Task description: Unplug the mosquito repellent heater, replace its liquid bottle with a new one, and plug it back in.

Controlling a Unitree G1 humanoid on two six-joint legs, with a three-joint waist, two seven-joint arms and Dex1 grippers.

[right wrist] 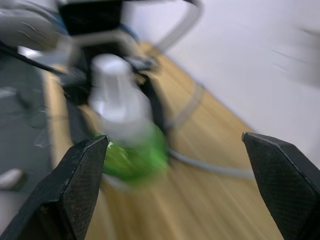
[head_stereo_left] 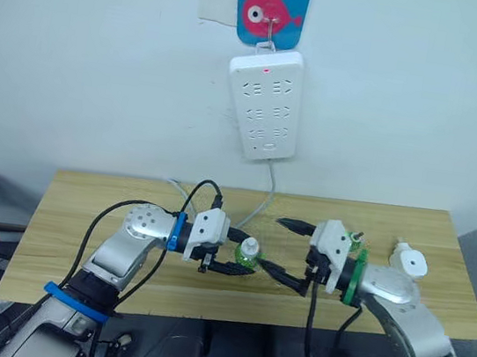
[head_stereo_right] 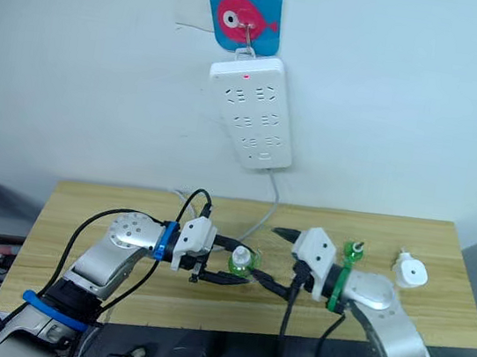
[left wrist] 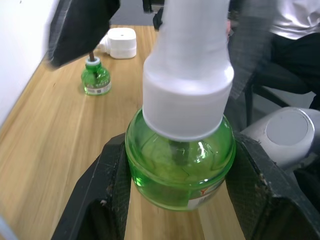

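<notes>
Left hand (head_stereo_left: 229, 254) grips capped bottle (head_stereo_left: 248, 252) — right hand (head_stereo_left: 292, 254) spread.

My left end effector (head_stereo_left: 239, 258) grips a capped bottle (head_stereo_left: 248, 253) over the table (head_stereo_left: 84, 201), front-centre. My right end effector (head_stereo_left: 284, 250) sits just right of it, fingers spread wide. A 2nd bottle (head_stereo_left: 356, 243) stands behind my right wrist; the heater (head_stereo_left: 409, 260) lies further right. Power strip (head_stereo_left: 265, 102) hangs on the wall behind, w/ cable (head_stereo_left: 264, 200) dropping to the table.
</notes>
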